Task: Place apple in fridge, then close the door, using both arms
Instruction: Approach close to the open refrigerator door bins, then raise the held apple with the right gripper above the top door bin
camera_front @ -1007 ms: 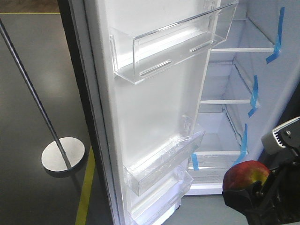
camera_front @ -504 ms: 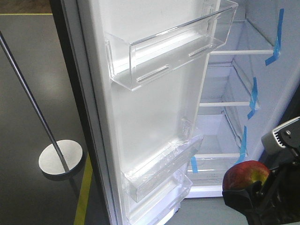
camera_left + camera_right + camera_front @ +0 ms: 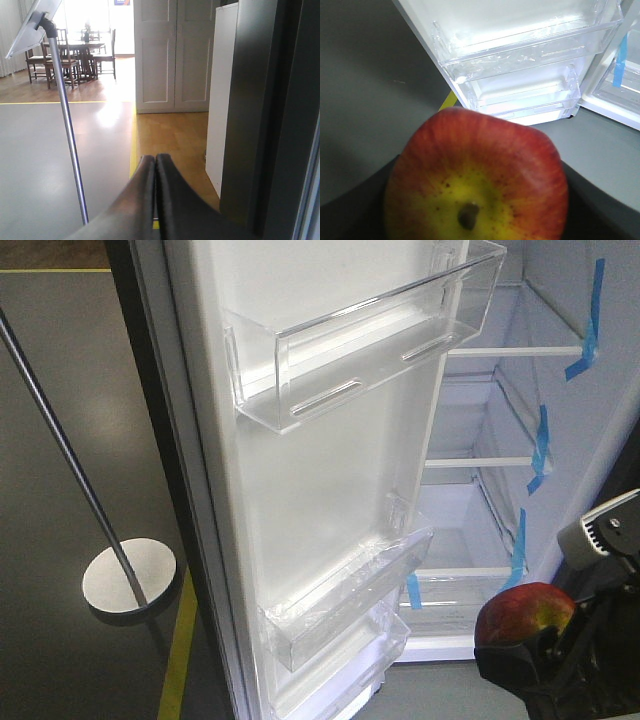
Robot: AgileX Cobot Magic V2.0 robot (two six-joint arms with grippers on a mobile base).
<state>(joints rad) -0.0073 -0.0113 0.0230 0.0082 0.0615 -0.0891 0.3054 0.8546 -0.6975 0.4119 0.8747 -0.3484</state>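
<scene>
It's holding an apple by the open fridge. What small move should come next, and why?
Probably ease the apple forward toward a shelf: the right hand grips it outside the fridge, and the door stands open, so nothing seems to block the way.

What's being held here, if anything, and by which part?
The right gripper holds the apple by its opposite sides, stem dimple facing the wrist camera. The left gripper is shut on nothing.

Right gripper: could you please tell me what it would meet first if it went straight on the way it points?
Probably the lower door bins, which lie straight beyond the apple held by the right gripper in the wrist view; bare floor lies between, and depth is unclear.
</scene>
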